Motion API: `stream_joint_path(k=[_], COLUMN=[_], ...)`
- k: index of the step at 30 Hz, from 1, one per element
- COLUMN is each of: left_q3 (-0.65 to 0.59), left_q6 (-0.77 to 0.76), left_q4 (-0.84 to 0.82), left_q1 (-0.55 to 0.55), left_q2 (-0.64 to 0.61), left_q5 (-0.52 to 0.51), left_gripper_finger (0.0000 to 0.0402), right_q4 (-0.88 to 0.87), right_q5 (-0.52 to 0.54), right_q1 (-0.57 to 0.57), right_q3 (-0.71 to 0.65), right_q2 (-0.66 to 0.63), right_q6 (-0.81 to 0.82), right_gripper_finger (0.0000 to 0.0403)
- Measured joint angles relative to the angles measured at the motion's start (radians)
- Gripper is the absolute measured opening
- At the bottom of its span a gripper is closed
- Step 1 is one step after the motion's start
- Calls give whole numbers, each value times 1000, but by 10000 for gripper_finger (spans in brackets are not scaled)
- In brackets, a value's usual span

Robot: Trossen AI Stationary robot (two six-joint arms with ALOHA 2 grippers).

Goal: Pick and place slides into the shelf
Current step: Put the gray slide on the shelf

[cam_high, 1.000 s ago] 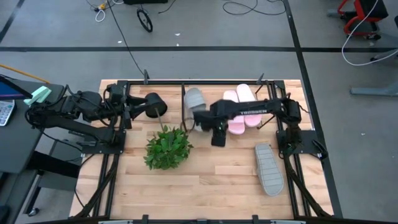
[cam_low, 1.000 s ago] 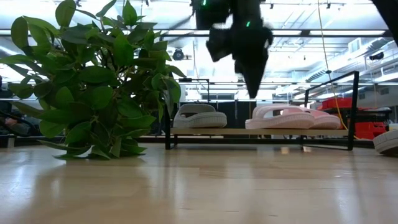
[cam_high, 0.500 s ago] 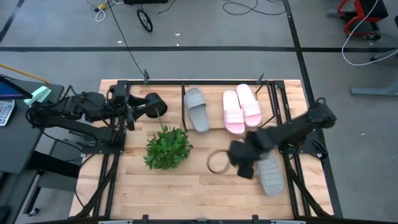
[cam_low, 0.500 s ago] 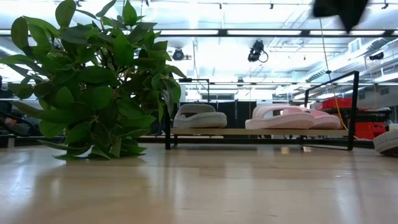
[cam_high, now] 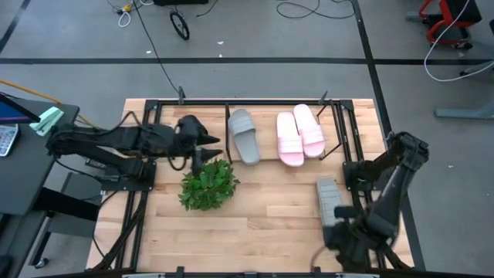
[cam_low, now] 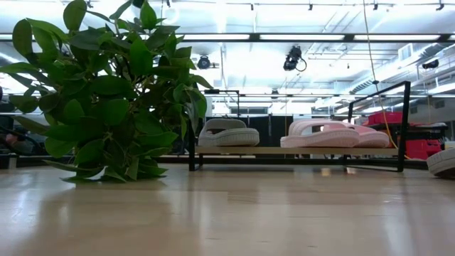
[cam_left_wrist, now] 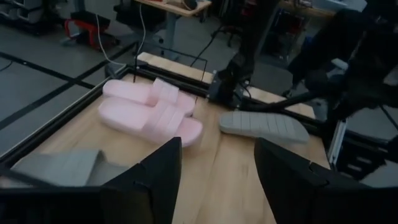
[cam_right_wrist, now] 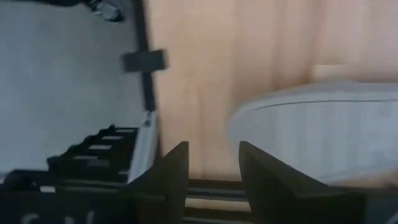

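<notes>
Slides are three-quarters shelved by my count: my right gripper point(cam_right_wrist: 208, 163), fingers apart and holding nothing, sits just off the end of the last grey slide point(cam_high: 329, 202) on the table, with one grey and two pink already on the shelf point(cam_high: 338, 127) beyond.

No text, label, brand, number or sign can be read in any of the views. The slides, the shelf and the arms show no legible lettering.
</notes>
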Motion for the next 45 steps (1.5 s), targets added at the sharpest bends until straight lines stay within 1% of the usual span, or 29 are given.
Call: stream_joint_path(k=[4, 7, 11, 17, 20, 22, 26, 32, 40, 45], left_q3=[0, 0, 0, 0, -1, 0, 0, 0, 0, 0], left_q6=[-11, -14, -41, -73, -90, -90, -90, -90, -70, -42], left_q4=[68, 124, 195, 221, 216, 217, 215, 213, 214, 213], left_q1=[0, 0, -1, -29, -48, -59, -67, -67, -67, -66], left_q2=[53, 85, 122, 150, 152, 150, 151, 151, 151, 151], left_q5=[19, 45, 70, 71, 71, 61, 41, 36, 5, -14], left_gripper_finger=[206, 203, 202, 197, 191, 188, 182, 174, 172, 172], right_q4=[81, 95, 97, 106, 114, 117, 112, 108, 79, 67], right_q5=[4, 5, 12, -5, -11, -3, 41, 40, 56, 12], right_q1=[83, 115, 122, 122, 122, 124, 138, 143, 160, 188], right_q3=[-11, -39, -85, -187, -216, -226, -264, -326, -284, -283], right_q2=[41, 66, 82, 82, 82, 82, 82, 81, 82, 82], right_q6=[34, 22, -46, -95, -93, -88, -89, -62, -83, -86], right_gripper_finger=[171, 197, 240, 311, 335, 345, 349, 343, 332, 332])
